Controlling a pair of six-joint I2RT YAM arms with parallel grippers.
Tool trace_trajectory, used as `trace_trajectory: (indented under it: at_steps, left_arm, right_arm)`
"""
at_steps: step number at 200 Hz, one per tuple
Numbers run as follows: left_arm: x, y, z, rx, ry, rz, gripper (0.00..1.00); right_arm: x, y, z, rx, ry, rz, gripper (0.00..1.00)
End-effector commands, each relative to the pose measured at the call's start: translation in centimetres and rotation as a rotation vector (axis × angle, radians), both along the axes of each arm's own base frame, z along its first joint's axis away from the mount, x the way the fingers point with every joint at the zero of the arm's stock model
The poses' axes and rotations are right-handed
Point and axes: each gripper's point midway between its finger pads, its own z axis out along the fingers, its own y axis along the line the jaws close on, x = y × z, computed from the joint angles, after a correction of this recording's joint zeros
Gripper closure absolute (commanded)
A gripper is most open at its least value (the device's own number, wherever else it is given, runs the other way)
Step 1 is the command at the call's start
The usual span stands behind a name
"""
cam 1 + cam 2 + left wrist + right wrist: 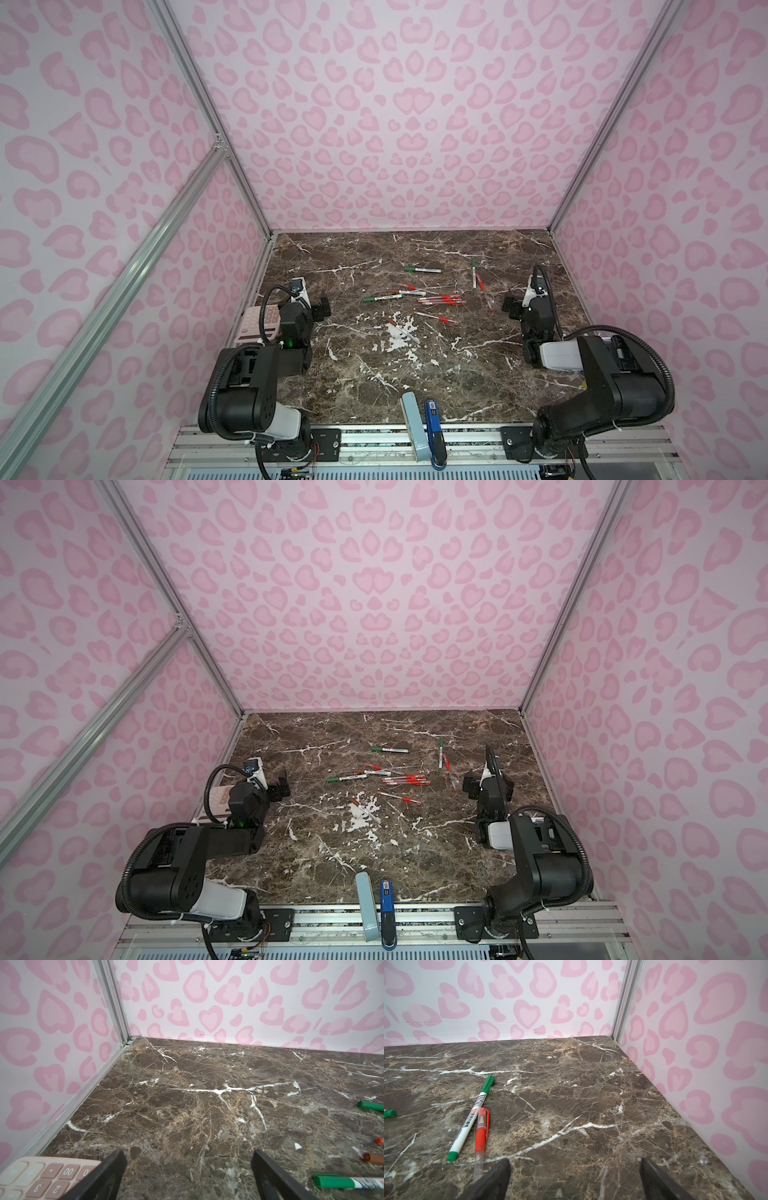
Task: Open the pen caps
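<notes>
Several pens lie scattered mid-table in both top views: white markers with green caps (422,270) (345,778), a cluster of slim red pens (442,299) and a pen with a brown-orange cap (392,322). My left gripper (322,307) (188,1152) hovers open at the table's left, with bare marble between its fingers. A green-capped marker (332,1181) and a brown-orange cap (374,1158) lie beside it. At the right, my right gripper (510,307) (575,1160) is open and empty, next to a white marker (470,1118) with a green cap (488,1083) and a red-capped pen (481,1130).
A pink calculator (259,324) (41,1178) lies under the left arm by the left wall. A pale blue bar (413,428) and a blue stapler-like object (434,432) sit at the front edge. Pink-patterned walls close three sides.
</notes>
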Motion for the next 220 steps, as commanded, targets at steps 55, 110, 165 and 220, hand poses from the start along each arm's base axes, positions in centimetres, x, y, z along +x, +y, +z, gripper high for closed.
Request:
trace_trajectory:
  at_steps: [55, 110, 165, 220]
  left_arm:
    - [2.0, -0.8, 5.3, 0.044, 0.107, -0.061, 0.03]
    - [-1.0, -1.8, 15.1, -0.013, 0.203, -0.102, 0.03]
    - [-5.3, -4.2, 15.1, -0.125, 0.220, -0.276, 0.03]
    - [-7.0, -4.5, 11.1, -0.157, 0.208, -0.320, 0.03]
  right_arm:
    - [-0.2, 0.8, 1.9, -0.018, -0.070, 0.037, 0.01]
    - [-0.7, 3.7, 7.2, 0.129, 0.045, 0.124, 0.01]
    - [-1.2, 9.3, 8.0, 0.251, 0.278, 0.293, 0.01]
    - [1.0, 10.5, 5.6, 0.192, 0.539, 0.303, 0.16]
